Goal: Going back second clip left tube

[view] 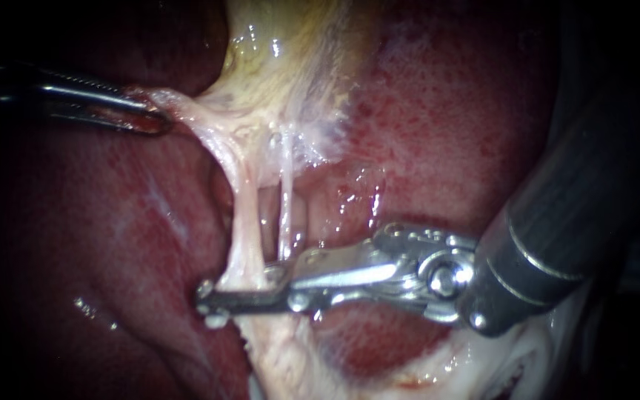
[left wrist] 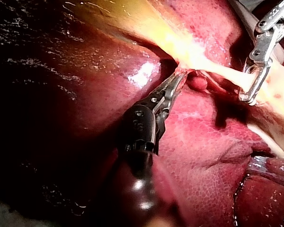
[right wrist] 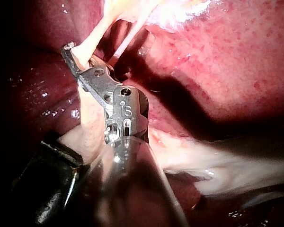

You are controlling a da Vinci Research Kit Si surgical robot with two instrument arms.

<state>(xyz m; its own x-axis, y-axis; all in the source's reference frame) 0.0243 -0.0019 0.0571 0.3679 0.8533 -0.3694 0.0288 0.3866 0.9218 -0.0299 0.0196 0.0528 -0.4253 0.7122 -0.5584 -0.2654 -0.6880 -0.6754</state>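
At the foot of the stretched pale cords, low in the endoscope view, my right instrument (view: 212, 298), a bright steel hinged tip on a dark shaft, has its narrow jaws closed across the left tube (view: 244, 222), a thick cream-pink cord running down from the yellowish, glistening gallbladder (view: 290, 67); the thinner whitish right tube (view: 286, 185) stands just beside it, outside the jaws; my left instrument (view: 150, 117), a slim dark tip, has its jaws clamped on a pale fold of tissue (view: 187, 111) at the gallbladder's neck, holding it taut toward the left; whether a clip sits on the tube cannot be told, the metal hiding that spot. The risk, by my reading, lies in the retreat: a pull-away before the jaws let go could drag or tear the taut tube; a sideways withdrawal could snag the thin neighbouring tube or scrape the mottled dark-red liver (view: 446, 111) behind; a slackened left grip would let the cords sag onto the steel tip.
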